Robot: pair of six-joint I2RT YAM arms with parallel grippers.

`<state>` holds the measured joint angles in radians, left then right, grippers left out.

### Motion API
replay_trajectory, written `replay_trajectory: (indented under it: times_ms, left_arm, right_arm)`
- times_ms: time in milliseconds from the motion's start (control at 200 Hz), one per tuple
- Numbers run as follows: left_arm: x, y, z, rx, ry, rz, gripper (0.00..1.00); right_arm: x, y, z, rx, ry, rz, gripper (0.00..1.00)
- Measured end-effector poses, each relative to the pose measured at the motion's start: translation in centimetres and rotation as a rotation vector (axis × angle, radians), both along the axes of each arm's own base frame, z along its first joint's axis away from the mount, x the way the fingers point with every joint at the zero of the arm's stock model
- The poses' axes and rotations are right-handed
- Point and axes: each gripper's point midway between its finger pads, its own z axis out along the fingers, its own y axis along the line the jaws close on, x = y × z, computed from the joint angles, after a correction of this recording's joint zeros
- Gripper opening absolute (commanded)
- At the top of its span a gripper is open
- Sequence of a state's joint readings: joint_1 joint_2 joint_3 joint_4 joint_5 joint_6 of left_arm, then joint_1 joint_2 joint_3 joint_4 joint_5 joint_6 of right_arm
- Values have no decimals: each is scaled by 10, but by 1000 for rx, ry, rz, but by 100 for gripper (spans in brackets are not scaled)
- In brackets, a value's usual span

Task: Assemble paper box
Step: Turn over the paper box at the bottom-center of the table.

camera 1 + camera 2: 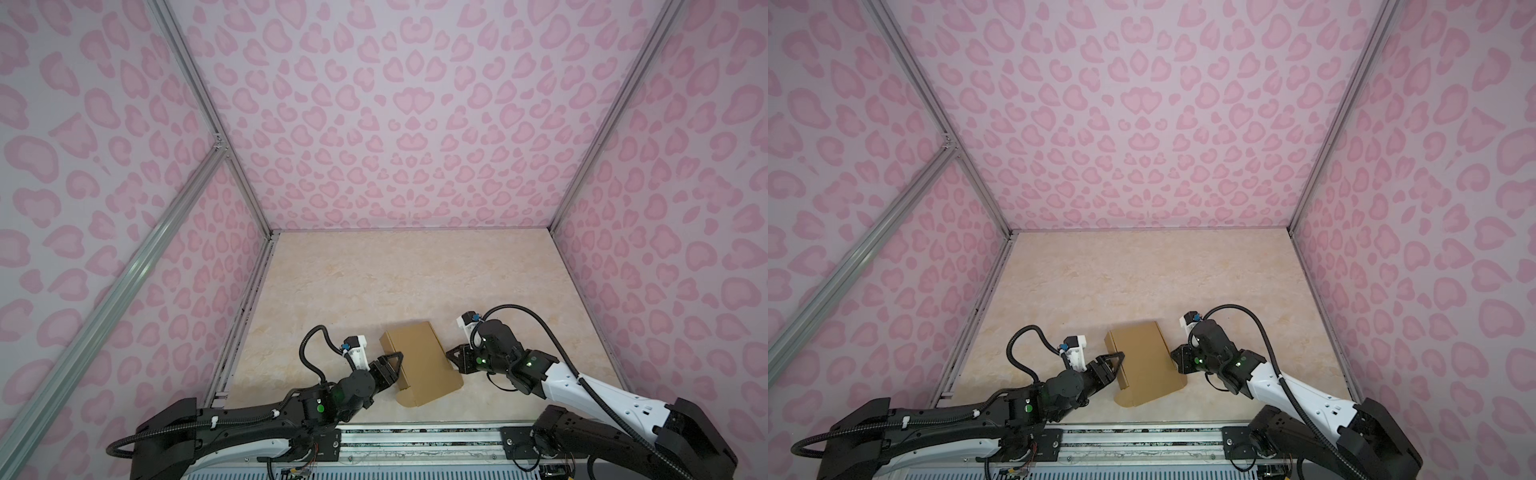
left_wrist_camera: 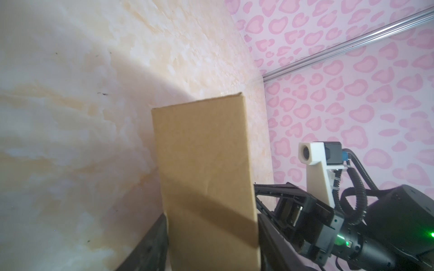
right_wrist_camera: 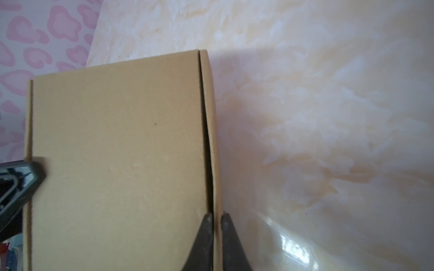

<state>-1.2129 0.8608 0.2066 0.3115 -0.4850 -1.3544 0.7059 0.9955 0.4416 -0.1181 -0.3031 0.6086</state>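
Brown paper box (image 1: 419, 361), lower centre on the counter (image 1: 395, 282), bracketed apparently for squaring: left pincer (image 1: 397, 365) half-wide across one side, right pincer (image 3: 216, 219) narrow astride the opposite wall; grips unclear.

Beige marbled tabletop (image 1: 374, 282), pink-spotted walls (image 1: 395, 104), aluminium struts (image 1: 137, 264)

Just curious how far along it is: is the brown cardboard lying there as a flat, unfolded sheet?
No, the box is folded up into a shallow shape with raised sides, not spread flat.
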Motion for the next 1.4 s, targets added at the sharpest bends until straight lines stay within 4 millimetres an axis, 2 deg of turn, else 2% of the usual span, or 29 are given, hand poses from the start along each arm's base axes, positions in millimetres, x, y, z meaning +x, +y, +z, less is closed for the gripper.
replay_trajectory:
  times_ms: [50,205,350,575,750,890,995,1185,1270,1400]
  left_arm:
    - [1,3,1,-2,0,12,55]
    - [4,12,15,-19,-10,58,55]
    - [9,15,32,-38,-25,95,55]
    - [13,25,41,-51,-32,151,55]
    - [15,29,47,-71,-40,177,55]
    - [17,27,53,-86,-42,183,55]
    - [18,26,56,-90,-45,189,55]
    - [19,24,55,-82,-42,190,54]
    - [19,23,55,-83,-42,190,55]
    - [20,22,62,-106,-47,192,55]
  right_arm:
    - [3,-4,12,9,-38,-18,41]
    - [12,-22,50,43,-133,-92,55]
    - [9,-31,73,147,-148,-152,61]
    - [-14,-40,67,506,-27,-335,64]
    - [-34,-33,71,745,26,-385,68]
    - [-47,-21,47,783,99,-413,71]
    - [-52,-17,59,848,85,-427,74]
    - [-49,-17,78,932,42,-484,87]
    - [-45,-18,75,927,40,-515,89]
    - [-44,-12,64,889,50,-530,98]
